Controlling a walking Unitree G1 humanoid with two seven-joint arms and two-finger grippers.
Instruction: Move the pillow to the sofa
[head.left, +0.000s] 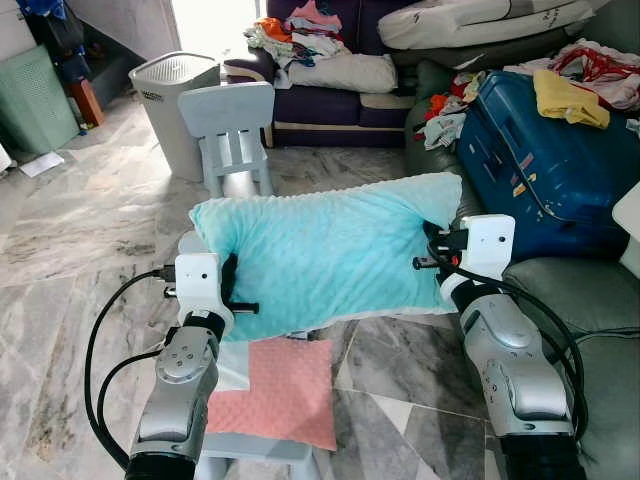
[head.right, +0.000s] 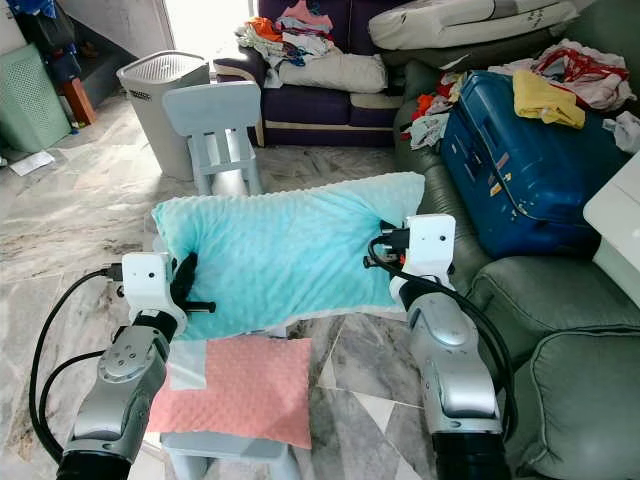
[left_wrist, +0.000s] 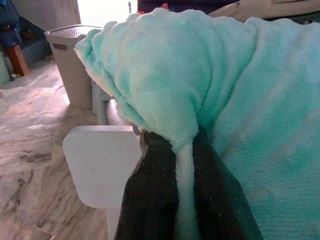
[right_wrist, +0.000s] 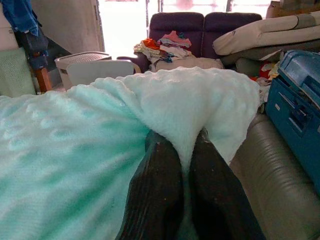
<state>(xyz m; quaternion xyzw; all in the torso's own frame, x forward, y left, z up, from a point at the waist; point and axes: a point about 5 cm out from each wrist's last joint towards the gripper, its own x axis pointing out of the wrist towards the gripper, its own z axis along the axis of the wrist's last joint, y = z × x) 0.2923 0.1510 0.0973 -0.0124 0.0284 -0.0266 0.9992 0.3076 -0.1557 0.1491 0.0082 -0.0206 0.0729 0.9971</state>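
Observation:
A fluffy turquoise pillow (head.left: 325, 250) hangs in the air in front of me, held at both ends. My left gripper (head.left: 232, 285) is shut on its left edge, with the fabric pinched between the black fingers (left_wrist: 155, 200). My right gripper (head.left: 437, 248) is shut on the right edge, a fold of fabric between its fingers (right_wrist: 157, 195). The grey-green sofa (head.left: 575, 290) lies to my right, its seat cushion just beyond the right arm. A purple sofa (head.left: 330, 100) stands at the back of the room.
A pink pillow (head.left: 280, 390) lies on a low pale-blue chair below the turquoise one. A second pale-blue child's chair (head.left: 232, 130) and a grey bin (head.left: 170, 85) stand ahead. A blue suitcase (head.left: 545, 160) with clothes rests on the grey-green sofa. Laundry covers the purple sofa.

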